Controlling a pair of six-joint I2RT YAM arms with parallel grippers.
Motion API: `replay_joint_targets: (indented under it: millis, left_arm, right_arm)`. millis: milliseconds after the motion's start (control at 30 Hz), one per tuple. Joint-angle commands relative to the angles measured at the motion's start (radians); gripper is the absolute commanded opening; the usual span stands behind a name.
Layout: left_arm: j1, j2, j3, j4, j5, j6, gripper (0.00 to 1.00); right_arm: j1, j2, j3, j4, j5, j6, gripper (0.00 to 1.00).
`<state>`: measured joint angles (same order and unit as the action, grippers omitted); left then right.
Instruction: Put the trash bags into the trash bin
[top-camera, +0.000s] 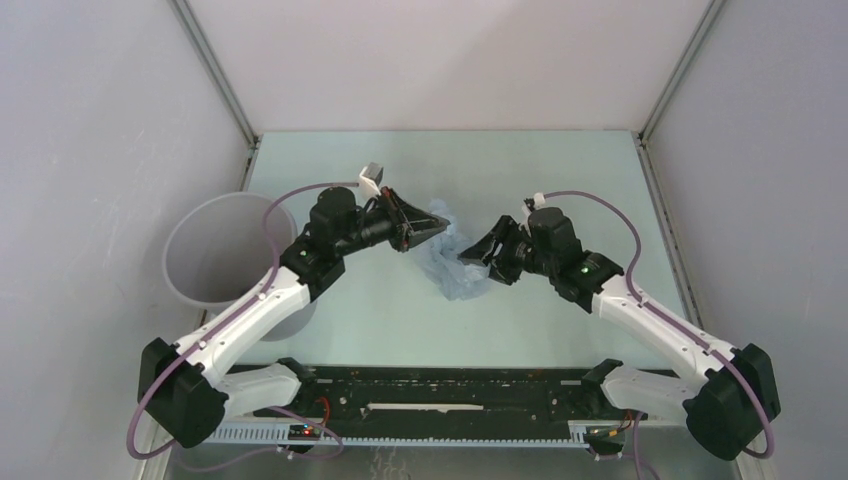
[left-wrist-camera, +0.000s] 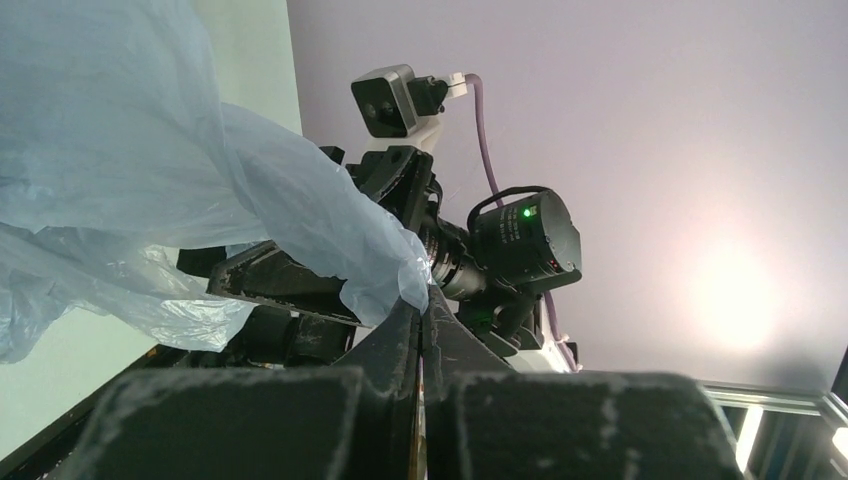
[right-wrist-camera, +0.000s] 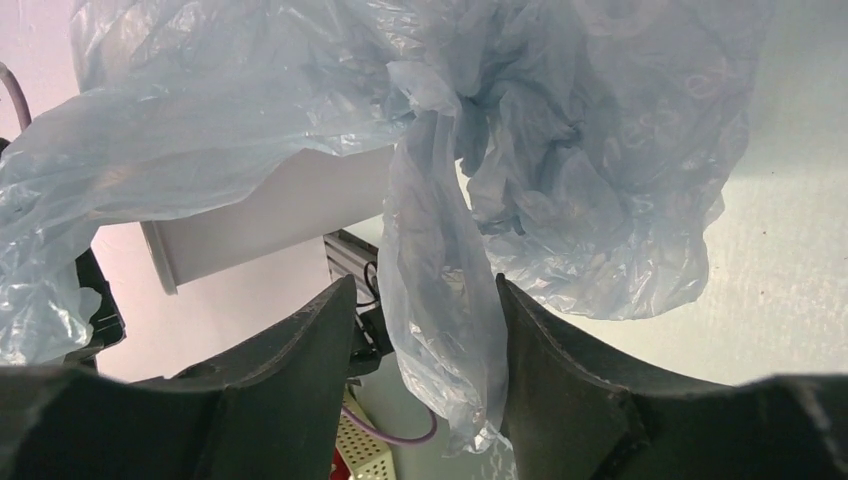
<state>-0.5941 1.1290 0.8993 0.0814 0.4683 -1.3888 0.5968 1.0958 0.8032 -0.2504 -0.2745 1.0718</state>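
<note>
1 bag (top-camera: 452, 262) pale blue, wrinkly | L tool (left-wrist-camera: 424, 298) pinching it | R tool (right-wrist-camera: 423, 292) agape round fold

Pale green table (top-camera: 400, 320), grey trash bin (top-camera: 215, 250) at its left edge.

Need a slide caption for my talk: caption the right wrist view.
Right gripper, jaws open, straddles a hanging fold of the pale blue trash bag.

bin (top-camera: 210, 250) mouth: open; left arm (top-camera: 262, 300) crosses rim | bag (top-camera: 455, 265) between left pincer (top-camera: 440, 228) and right pincer (top-camera: 470, 255)
</note>
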Motion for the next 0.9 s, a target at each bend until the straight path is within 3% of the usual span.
replay_joint_targets:
  millis: [0,133,267,300,467,567,633,667,867]
  left_arm:
    - [-0.006,-0.039,-0.016,0.032,-0.019,-0.01,0.0]
    - [-0.006,-0.044,-0.015,0.031,-0.013,-0.003,0.0]
    - [-0.006,-0.072,-0.007,-0.136,-0.016,0.125,0.0]
    - [-0.006,-0.078,0.007,-0.217,-0.026,0.191,0.03]
    - [-0.005,-0.099,0.051,-0.559,-0.122,0.481,0.36]
    - [-0.022,-0.095,0.069,-0.686,-0.174,0.603,0.66]
    - [-0.049,-0.103,0.081,-0.719,-0.213,0.67,0.92]
    - [-0.06,-0.107,0.086,-0.725,-0.223,0.7,0.99]
    - [-0.086,-0.064,0.071,-0.671,-0.158,0.867,1.0]
  right_arm:
    - [0.004,0.015,0.007,0.027,0.015,-0.01,0.61]
    - [0.012,0.033,0.007,0.05,0.008,-0.006,0.5]
    - [-0.012,-0.007,0.021,0.009,0.021,-0.095,0.01]
    - [-0.016,-0.023,0.032,-0.01,0.024,-0.141,0.0]
    - [-0.023,-0.063,0.067,-0.094,-0.077,-0.349,0.0]
    - [-0.025,-0.082,0.089,-0.178,-0.088,-0.425,0.0]
    - [-0.043,-0.087,0.103,-0.205,-0.12,-0.459,0.0]
    - [-0.055,-0.087,0.109,-0.215,-0.136,-0.471,0.0]
    - [-0.151,-0.072,0.117,-0.255,-0.277,-0.531,0.0]
